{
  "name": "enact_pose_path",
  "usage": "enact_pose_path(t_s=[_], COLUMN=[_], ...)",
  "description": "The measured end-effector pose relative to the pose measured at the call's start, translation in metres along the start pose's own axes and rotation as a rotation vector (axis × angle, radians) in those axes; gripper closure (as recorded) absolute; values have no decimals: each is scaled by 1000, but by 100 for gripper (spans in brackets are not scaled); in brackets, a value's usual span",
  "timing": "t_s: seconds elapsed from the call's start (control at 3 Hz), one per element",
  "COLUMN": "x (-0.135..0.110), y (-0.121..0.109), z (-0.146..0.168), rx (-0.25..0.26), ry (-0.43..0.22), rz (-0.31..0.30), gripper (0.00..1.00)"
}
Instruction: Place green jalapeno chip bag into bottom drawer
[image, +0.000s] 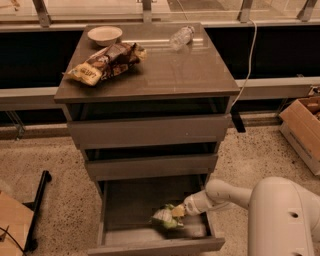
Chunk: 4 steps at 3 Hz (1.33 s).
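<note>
The green jalapeno chip bag (164, 218) is small, light green and crinkly, low inside the open bottom drawer (155, 246), near the tray's middle right. My gripper (178, 211) reaches in from the right on a white arm and is opening at the bag's right end. The bag looks close to or touching the drawer floor; I cannot tell which. The drawer is pulled out below the two other drawers.
On the cabinet top lie a brown-and-yellow chip bag (106, 61), a white bowl (104, 35) and a clear plastic bottle (180, 37). A cardboard box (303, 126) stands at the right. A black stand leg (37, 207) is on the floor at left.
</note>
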<state>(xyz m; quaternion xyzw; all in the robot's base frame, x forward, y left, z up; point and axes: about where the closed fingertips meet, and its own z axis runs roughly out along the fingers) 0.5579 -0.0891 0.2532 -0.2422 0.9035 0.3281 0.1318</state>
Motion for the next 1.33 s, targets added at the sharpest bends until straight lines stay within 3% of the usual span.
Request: enact_pose_path(t_s=[0.33, 1.0, 1.33], x=[21, 22, 22], y=[-42, -37, -36], z=[11, 15, 16], rx=[38, 28, 27], ry=[14, 19, 20], rz=[70, 67, 67], gripper=[51, 4, 0])
